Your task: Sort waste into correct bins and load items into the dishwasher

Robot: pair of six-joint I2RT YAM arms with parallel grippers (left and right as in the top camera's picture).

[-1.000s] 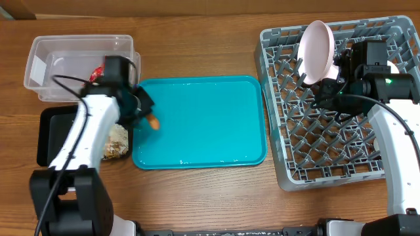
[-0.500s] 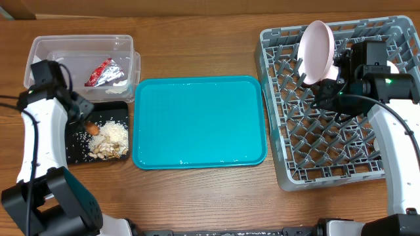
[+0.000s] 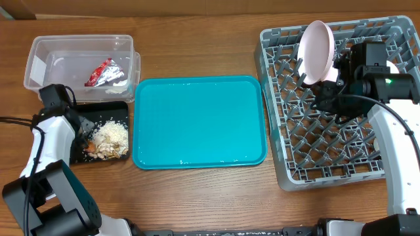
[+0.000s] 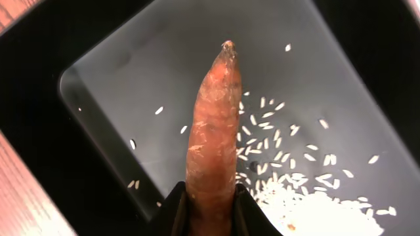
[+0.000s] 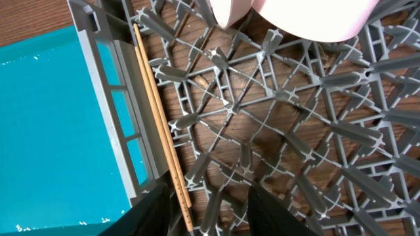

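Note:
My left gripper (image 4: 210, 204) is shut on the small orange carrot (image 4: 213, 141), which points out over the black tray bin (image 4: 105, 85). Rice and nut-shell scraps (image 3: 110, 139) lie in that tray (image 3: 98, 111), where the left gripper (image 3: 81, 134) hangs at its left side. The foil wrapper (image 3: 104, 72) lies in the clear tub (image 3: 39, 62). My right gripper (image 5: 213, 211) stands open high over the grey dish rack (image 5: 275, 124), beside the chopsticks (image 5: 159, 121) lying along the rack's left wall. The pink plate (image 3: 316, 51) stands upright between pegs, just behind the right gripper (image 3: 328, 98).
The teal serving tray (image 3: 200, 121) lies in the middle, between the bins and the rack (image 3: 328, 157), with a few rice grains on it. Bare wooden table (image 3: 197, 196) runs along the front and back.
My left arm has swung left from the teal tray's edge to over the black tray, carrying the carrot. The right arm and plate have not moved.

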